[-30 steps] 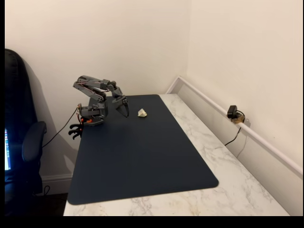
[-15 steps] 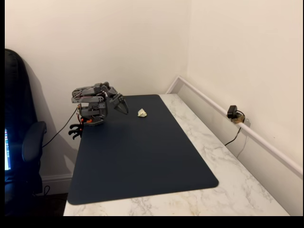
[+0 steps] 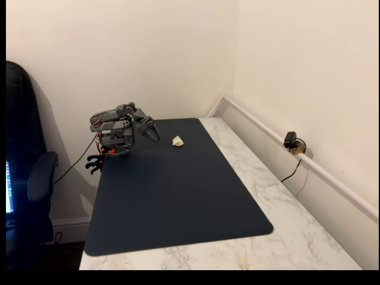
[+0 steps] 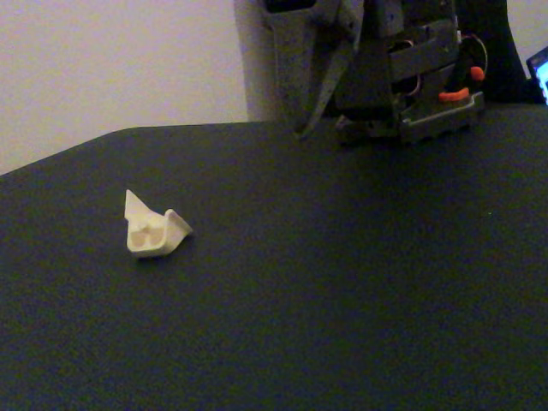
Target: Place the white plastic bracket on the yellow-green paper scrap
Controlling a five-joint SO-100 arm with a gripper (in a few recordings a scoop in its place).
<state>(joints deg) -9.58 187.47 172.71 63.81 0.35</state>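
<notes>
Fixed views: two, one wide across the worktop (image 3: 285, 196), one low and close at mat level.
Step in hand: arm drawn back and folded to rest; judged to be at the end, nothing grasped.
Tool (image 3: 155, 136): raised near the arm's base at the far left corner of the dark mat (image 3: 178, 196); fingers hang close together with a narrow gap at the tips, nothing between them.
White plastic bracket (image 3: 177, 141): resting on the mat, just right of the tool in the wide view, apart from it.
Yellow-green paper scrap: not made out in either fixed view; position cannot be stated.
Next move, as judged: stay folded at rest, leave the bracket where it lies; small angular part, likely to skid or tip if pinched off-centre.
Wide view adds: whole mat, marbled worktop, arm posture, gap between tool and bracket.
Close view adds: bracket shape (image 4: 152, 229), a wedge with two upturned points and a hollowed face; finger tips (image 4: 313, 110) hanging above the mat; arm base (image 4: 419, 111) with orange detail.
</notes>
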